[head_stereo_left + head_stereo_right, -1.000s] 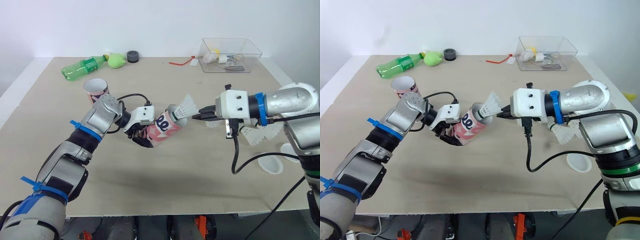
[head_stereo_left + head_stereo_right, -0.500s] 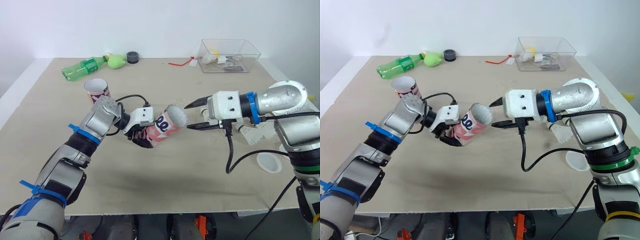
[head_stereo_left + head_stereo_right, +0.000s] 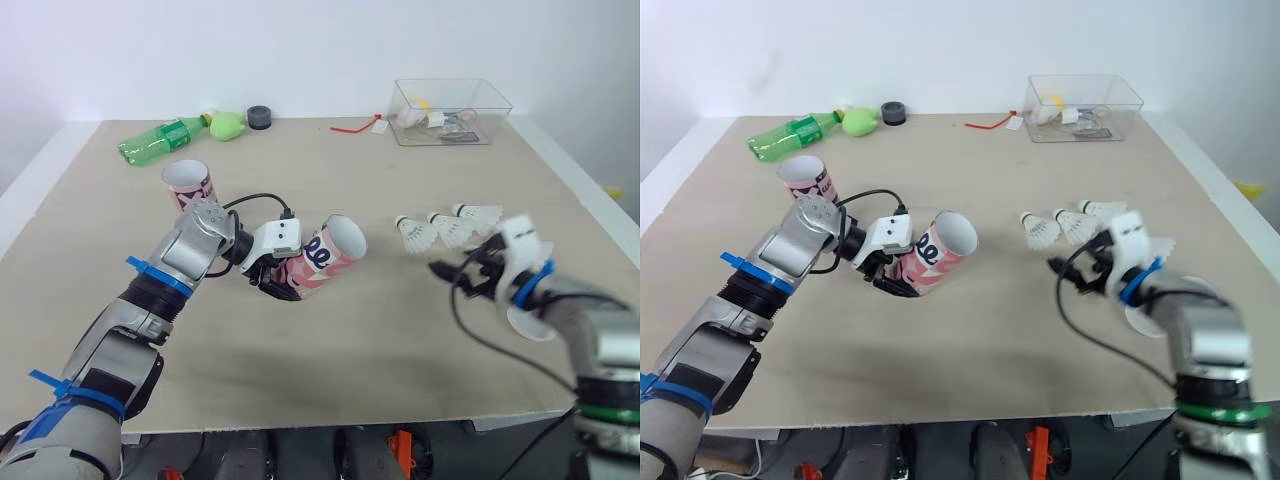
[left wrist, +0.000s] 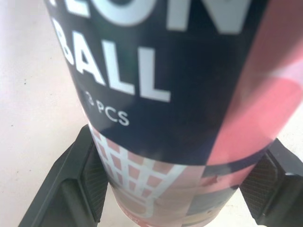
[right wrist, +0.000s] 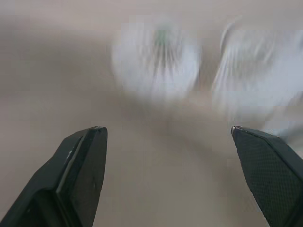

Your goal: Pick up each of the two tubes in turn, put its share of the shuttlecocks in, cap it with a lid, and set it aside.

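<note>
Left gripper point(image 4: 175, 189), clenched on a cardboard tube point(image 3: 325, 262): black ribbed fingers point(image 4: 83, 182) pressed against opposite sides of the round body near its closed end. Glossy wrap on the tube, pink with a dark navy band, white block lettering and a white net pattern. Held tilted, the round open mouth facing up and toward the robot's right. Thin black cable looping over the wrist.

Right gripper point(image 5: 166, 128), released: two black wedge-shaped fingers with finely textured pads, spread wide, nothing between them. Hovers low over the table point(image 3: 400, 380) on the robot's right, aimed at the shuttlecocks point(image 3: 445, 228). Three of these, lying in a close row just past the fingertips, with white feathered skirts and small rounded noses turned toward the tube's side.

White round lid point(image 3: 520, 328), flat on the table, partly covered by the right forearm.

Second tube point(image 3: 190, 185), same pink and navy print, standing upright, mouth open, just beyond the left forearm.

Table of flat, matte, pale beige board. Along its far edge: a green translucent plastic bottle point(image 3: 160, 140) on its side, a green pear-shaped object point(image 3: 230, 124) just beside it, a small black round piece point(image 3: 261, 117), a thin red strip point(image 3: 355, 127), and a clear rigid plastic box point(image 3: 450, 82) holding small items.
</note>
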Robot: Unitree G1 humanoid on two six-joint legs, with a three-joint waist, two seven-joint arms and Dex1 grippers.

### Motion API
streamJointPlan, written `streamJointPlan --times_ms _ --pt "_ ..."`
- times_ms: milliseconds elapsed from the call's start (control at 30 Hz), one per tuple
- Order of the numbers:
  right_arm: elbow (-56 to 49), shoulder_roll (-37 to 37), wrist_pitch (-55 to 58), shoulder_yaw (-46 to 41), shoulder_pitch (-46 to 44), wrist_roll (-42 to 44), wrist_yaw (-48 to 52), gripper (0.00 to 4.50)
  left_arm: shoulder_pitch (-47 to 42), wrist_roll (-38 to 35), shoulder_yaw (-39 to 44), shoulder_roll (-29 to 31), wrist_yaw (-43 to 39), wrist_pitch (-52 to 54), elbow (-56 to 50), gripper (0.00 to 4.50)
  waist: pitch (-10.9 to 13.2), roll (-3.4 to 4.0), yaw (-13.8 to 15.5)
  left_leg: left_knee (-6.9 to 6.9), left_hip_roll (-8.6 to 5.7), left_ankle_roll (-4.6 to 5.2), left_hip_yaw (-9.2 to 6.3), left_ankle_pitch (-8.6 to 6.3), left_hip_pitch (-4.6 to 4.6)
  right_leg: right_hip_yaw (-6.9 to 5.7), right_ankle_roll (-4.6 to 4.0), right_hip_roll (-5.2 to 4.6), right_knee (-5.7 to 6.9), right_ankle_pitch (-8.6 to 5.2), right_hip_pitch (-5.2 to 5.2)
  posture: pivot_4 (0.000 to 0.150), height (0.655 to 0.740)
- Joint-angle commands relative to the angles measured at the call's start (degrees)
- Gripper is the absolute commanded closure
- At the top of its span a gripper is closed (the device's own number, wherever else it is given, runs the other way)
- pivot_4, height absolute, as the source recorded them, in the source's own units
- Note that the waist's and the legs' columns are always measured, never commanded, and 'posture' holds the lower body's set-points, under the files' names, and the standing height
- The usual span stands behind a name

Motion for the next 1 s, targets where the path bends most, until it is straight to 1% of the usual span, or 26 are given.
streamJointPlan --times_ms 33,167,267,433,667,867,967,1000 --pt "-5.1 3.8 -4.3 2.0 -1.0 -3.5 -7.2 0.02 1.8 -0.9 -1.3 -0.5 -0.9 1.3 -3.1 1.4 0.0 -0.01 0.0 0.01 0.01 0.02 0.0 0.04 0.12 0.02 0.27 0.03 0.05 -0.16 0.07 0.15 0.74" --pt "-5.6 7.4 -6.8 5.0 -2.0 -5.9 -10.5 0.02 3.2 -1.7 -0.6 -1.1 0.5 2.0 -4.5 1.4 0.0 -0.03 0.3 0.02 0.02 0.06 -0.03 0.2 0.25 0.01 0.3 0.06 0.05 -0.1 0.24 0.15 0.74" --pt "-5.6 9.7 -7.0 6.3 -3.4 -6.0 -11.8 0.02 3.9 -2.3 -0.4 -1.3 1.0 2.9 -5.5 1.4 0.0 -0.03 0.3 0.02 -0.06 0.08 -0.04 0.28 0.23 0.11 0.33 0.05 0.05 -0.05 0.24 0.15 0.74" --pt "-0.6 12.7 -9.8 7.0 -6.3 -7.7 -14.6 0.02 4.3 -2.4 -0.5 -1.2 1.2 3.4 -6.6 1.4 0.0 -0.05 0.3 0.02 -0.11 0.1 0.0 0.29 0.22 0.25 0.4 0.05 0.05 0.0 0.24 0.15 0.74" --pt "7.0 13.8 -13.4 7.4 -9.7 -9.3 -15.7 0.02 4.2 -2.6 -0.6 -1.2 1.4 3.6 -7.1 1.4 0.0 -0.05 0.3 0.01 -0.18 0.1 -0.02 0.29 0.19 0.3 0.4 0.04 0.04 -0.01 0.23 0.15 0.74" --pt "11.4 14.2 -15.9 7.3 -11.9 -9.4 -15.0 0.02 4.7 -2.3 -0.7 -0.8 1.6 3.1 -7.3 1.4 0.0 -0.05 0.3 0.01 -0.18 0.1 -0.04 0.29 0.18 0.29 0.4 0.05 0.04 -0.01 0.23 0.15 0.74" --pt "14.3 14.8 -17.6 7.5 -13.4 -9.9 -15.4 0.81 4.7 -2.2 -0.7 -0.8 1.7 3.0 -7.2 1.4 0.0 -0.05 0.2 0.01 -0.17 0.11 -0.02 0.29 0.19 0.3 0.4 0.05 0.04 0.0 0.23 0.15 0.74" --pt "15.1 15.1 -18.0 7.4 -13.9 -9.9 -15.5 1.3 4.7 -2.2 -0.7 -0.8 1.7 2.9 -7.2 1.4 0.0 -0.05 0.2 0.01 -0.17 0.11 -0.03 0.29 0.19 0.3 0.4 0.05 0.04 0.0 0.23 0.15 0.74"
